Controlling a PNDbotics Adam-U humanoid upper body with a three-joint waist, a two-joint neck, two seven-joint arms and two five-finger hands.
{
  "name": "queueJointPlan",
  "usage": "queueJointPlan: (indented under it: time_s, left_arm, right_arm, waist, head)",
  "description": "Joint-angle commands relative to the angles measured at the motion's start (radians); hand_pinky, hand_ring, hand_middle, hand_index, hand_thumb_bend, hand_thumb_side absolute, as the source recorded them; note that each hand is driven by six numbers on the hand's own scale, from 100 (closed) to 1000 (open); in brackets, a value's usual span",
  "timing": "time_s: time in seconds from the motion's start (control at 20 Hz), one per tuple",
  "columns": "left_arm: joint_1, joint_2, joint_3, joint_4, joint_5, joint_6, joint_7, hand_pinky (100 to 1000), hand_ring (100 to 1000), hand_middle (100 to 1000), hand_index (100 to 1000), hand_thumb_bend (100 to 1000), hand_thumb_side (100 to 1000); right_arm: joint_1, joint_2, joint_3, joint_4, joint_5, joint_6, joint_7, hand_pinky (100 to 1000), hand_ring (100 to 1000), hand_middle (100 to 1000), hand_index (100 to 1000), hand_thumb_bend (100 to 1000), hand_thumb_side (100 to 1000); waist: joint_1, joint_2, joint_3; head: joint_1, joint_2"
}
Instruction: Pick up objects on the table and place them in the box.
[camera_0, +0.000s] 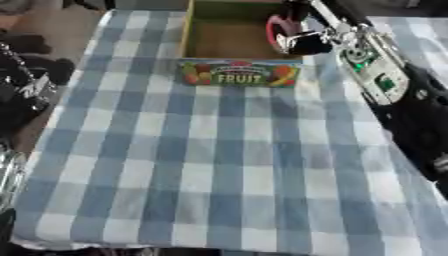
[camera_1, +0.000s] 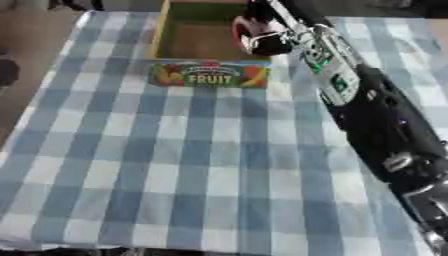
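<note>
Black right arm stretched over the box (camera_0: 199, 31), right hand (camera_0: 302, 42) curled around a pink-and-white object (camera_0: 278, 31)

Soft blur throughout, even daylight, faint shadows, no glare.

A table fills most of the space, draped in a blue-and-white checked cloth (camera_0: 219, 165) that hangs slightly over the near edge. To the left of it runs a strip of brownish floor (camera_0: 66, 30), perhaps wood or a smooth tan covering; it is hard to say which. The dark shapes (camera_0: 26, 80) of the left arm and hand are held above that floor beside the table. The light is even and soft, with no strong shadows on the cloth.
</note>
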Motion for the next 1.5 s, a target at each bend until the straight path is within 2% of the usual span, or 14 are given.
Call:
queueJointPlan:
  time_s: [0.05,0.3,0.4,0.5,0.55,0.6,0.65,0.75,0.95,1.15,1.35,1.5]
  left_arm:
    - [-0.023,0.004,-0.008,-0.022,0.002,-0.001,-0.011,586,597,603,709,837,501]
    - [-0.037,-0.003,-0.019,-0.025,0.005,0.000,-0.020,586,597,602,709,833,501]
    - [-0.040,-0.005,-0.022,-0.025,0.006,0.000,-0.022,586,597,602,709,832,501]
    - [-0.040,-0.005,-0.025,-0.024,0.007,0.001,-0.024,586,597,602,709,832,502]
    - [-0.040,-0.005,-0.025,-0.024,0.007,0.001,-0.025,586,597,602,709,832,502]
    - [-0.040,-0.005,-0.025,-0.024,0.007,0.002,-0.025,586,597,602,709,832,502]
    - [-0.040,-0.005,-0.025,-0.024,0.007,0.002,-0.025,585,596,602,709,831,502]
    - [-0.039,-0.005,-0.026,-0.023,0.008,0.003,-0.024,585,596,602,709,831,502]
    - [-0.034,-0.003,-0.024,-0.022,0.006,0.003,-0.021,585,597,602,709,828,502]
    - [-0.025,0.001,-0.017,-0.018,0.002,0.005,-0.009,584,598,601,706,808,500]
    - [-0.019,0.006,-0.005,-0.015,0.002,0.005,0.015,583,597,599,702,786,494]
    - [-0.018,0.005,0.003,-0.010,0.004,0.005,0.036,584,597,597,698,760,486]
  right_arm:
    - [-0.040,0.009,-0.040,0.067,0.062,-0.006,-0.044,556,544,330,401,100,100]
    - [-0.068,0.024,-0.082,0.155,0.127,0.004,-0.132,568,568,368,433,100,100]
    - [-0.077,0.029,-0.093,0.177,0.152,0.014,-0.168,597,612,473,532,100,100]
    - [-0.084,0.032,-0.099,0.196,0.171,0.024,-0.184,673,712,656,707,369,100]
    - [-0.086,0.032,-0.099,0.201,0.180,0.026,-0.179,696,740,709,743,420,100]
    - [-0.088,0.032,-0.100,0.202,0.188,0.027,-0.175,696,740,709,743,420,100]
    - [-0.089,0.031,-0.101,0.201,0.193,0.029,-0.169,726,770,775,796,458,111]
    - [-0.089,0.027,-0.102,0.188,0.194,0.035,-0.157,742,784,812,822,484,158]
    - [-0.080,0.008,-0.098,0.141,0.166,0.049,-0.130,749,797,828,831,527,220]
    - [-0.055,-0.028,-0.095,0.065,0.081,0.069,-0.122,707,759,763,796,499,207]
    - [0.004,-0.087,-0.097,-0.055,-0.099,0.103,-0.144,668,726,729,764,415,185]
    - [0.069,-0.140,-0.101,-0.171,-0.249,0.135,-0.173,647,705,711,749,389,171]
  waist:
    - [-0.001,-0.011,0.013]
    - [-0.005,-0.003,0.041]
    - [-0.005,-0.002,0.048]
    - [-0.005,-0.002,0.052]
    - [-0.004,-0.002,0.053]
    - [-0.004,-0.003,0.054]
    - [-0.004,-0.003,0.054]
    - [-0.004,-0.004,0.052]
    - [-0.003,-0.009,0.035]
    - [-0.001,-0.016,0.012]
    - [0.002,-0.024,-0.015]
    - [0.005,-0.027,-0.037]
  head:
    - [-0.022,-0.018]
    - [-0.048,-0.029]
    - [-0.055,-0.033]
    - [-0.059,-0.035]
    - [-0.060,-0.035]
    - [-0.060,-0.036]
    - [-0.060,-0.038]
    - [-0.058,-0.041]
    - [-0.048,-0.039]
    - [-0.031,-0.037]
    - [-0.012,-0.037]
    - [0.000,-0.039]
